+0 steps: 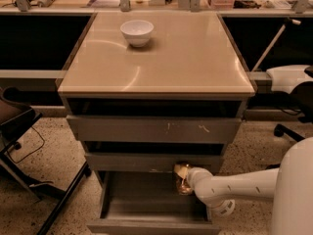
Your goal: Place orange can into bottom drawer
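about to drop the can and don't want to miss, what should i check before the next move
1. Bottom drawer pulled open: ok.
2. Orange can at the gripper, over the drawer's rear right part: ok.
3. Can clear of the middle drawer front: cannot tell, it sits right at the lower edge.
4. Can resting on the drawer floor: cannot tell.
5. White bowl on the cabinet top, out of the arm's way: ok.
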`<control>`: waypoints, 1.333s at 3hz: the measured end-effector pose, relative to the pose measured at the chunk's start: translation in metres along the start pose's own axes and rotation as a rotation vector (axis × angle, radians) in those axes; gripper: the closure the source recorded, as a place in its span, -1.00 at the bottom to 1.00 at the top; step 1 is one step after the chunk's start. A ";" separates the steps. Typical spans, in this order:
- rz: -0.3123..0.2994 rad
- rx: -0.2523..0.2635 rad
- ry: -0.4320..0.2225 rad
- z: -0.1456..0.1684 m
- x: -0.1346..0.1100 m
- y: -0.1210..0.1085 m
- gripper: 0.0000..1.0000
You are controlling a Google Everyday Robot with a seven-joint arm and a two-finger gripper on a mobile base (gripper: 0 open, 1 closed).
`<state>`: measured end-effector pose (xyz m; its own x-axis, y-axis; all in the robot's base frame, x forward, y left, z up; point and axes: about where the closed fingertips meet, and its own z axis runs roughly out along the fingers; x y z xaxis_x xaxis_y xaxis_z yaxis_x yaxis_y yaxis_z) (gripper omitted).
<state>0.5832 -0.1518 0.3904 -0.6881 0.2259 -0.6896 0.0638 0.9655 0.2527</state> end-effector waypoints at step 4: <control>0.127 0.240 0.320 0.108 0.157 -0.143 1.00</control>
<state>0.5442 -0.2400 0.1725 -0.8515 0.3295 -0.4079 0.3027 0.9441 0.1308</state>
